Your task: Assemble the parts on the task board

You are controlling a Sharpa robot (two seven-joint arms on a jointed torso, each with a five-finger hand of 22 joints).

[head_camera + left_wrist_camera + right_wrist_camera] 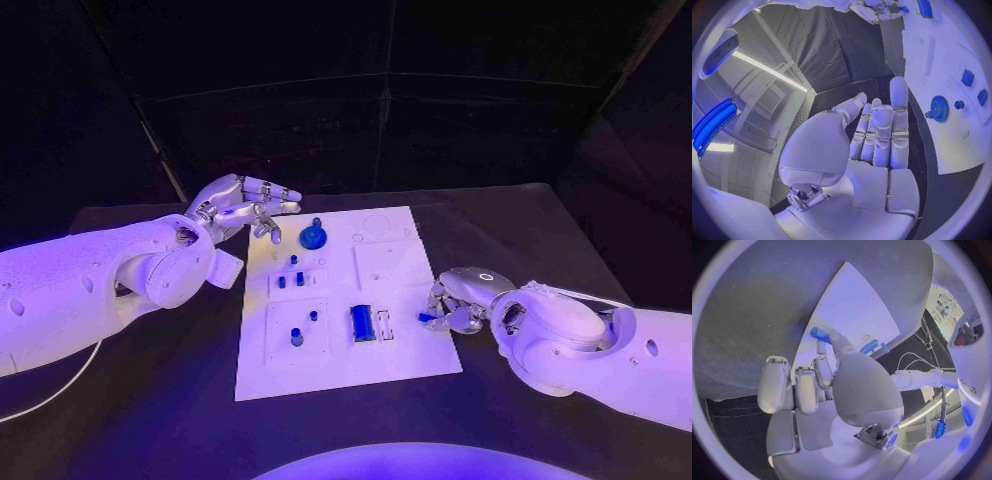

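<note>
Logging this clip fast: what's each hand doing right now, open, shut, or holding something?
Left hand: open, holds nothing, fingers apart beside the task board.
Right hand: pinches a small blue part at its fingertips.

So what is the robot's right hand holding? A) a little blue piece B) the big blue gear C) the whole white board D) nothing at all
A: the right hand pinches a small blue part in its fingers at the task board's right edge, while the blue gear lies on the board over near the left hand.
</note>
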